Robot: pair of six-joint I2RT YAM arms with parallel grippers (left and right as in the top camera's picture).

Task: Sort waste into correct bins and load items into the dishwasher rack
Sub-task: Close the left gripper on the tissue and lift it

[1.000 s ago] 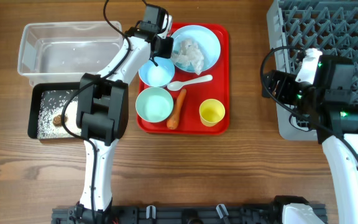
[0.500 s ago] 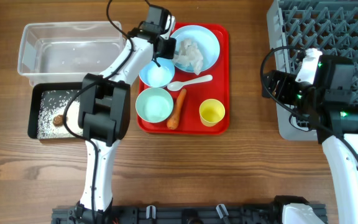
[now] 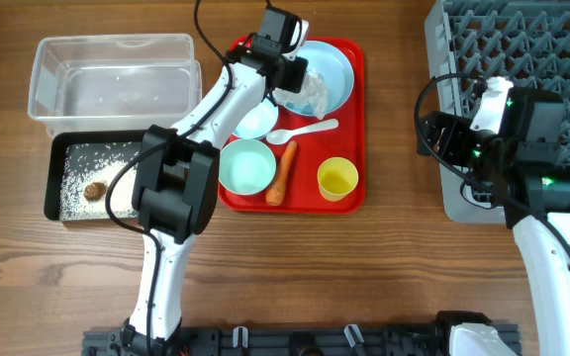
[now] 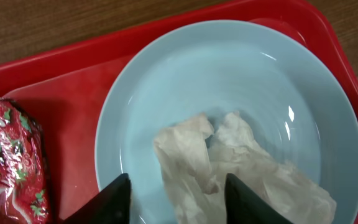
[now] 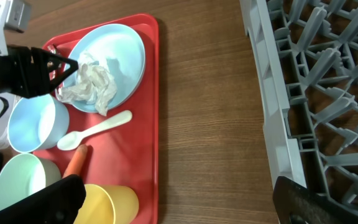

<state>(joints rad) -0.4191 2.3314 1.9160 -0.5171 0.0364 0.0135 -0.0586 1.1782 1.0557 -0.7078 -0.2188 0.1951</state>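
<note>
My left gripper point(image 3: 287, 61) hangs open over the left side of the pale blue plate point(image 3: 327, 61) on the red tray point(image 3: 354, 119). In the left wrist view its fingertips point(image 4: 120, 198) stand either side of the near part of the crumpled white tissue point(image 4: 229, 165), which lies on the plate point(image 4: 278, 93). A shiny red candy wrapper point(image 4: 8, 162) lies on the tray just left of the plate. Two bowls point(image 3: 255, 119) point(image 3: 245, 166), the white spoon point(image 3: 305, 129), carrot point(image 3: 282, 173) and yellow cup point(image 3: 337, 178) also sit on the tray. My right gripper point(image 3: 441, 138) is wide open and empty by the rack point(image 3: 522, 59).
The clear bin point(image 3: 112, 74) stands at the back left. In front of it the black bin point(image 3: 57, 178) holds rice grains and a brown lump point(image 3: 94, 190). Bare wooden table point(image 5: 210, 124) lies between the tray and the rack point(image 5: 316, 93).
My left gripper has moved right and away, from above the upper bowl to the plate's left side by the tissue. The right arm has stayed still.
</note>
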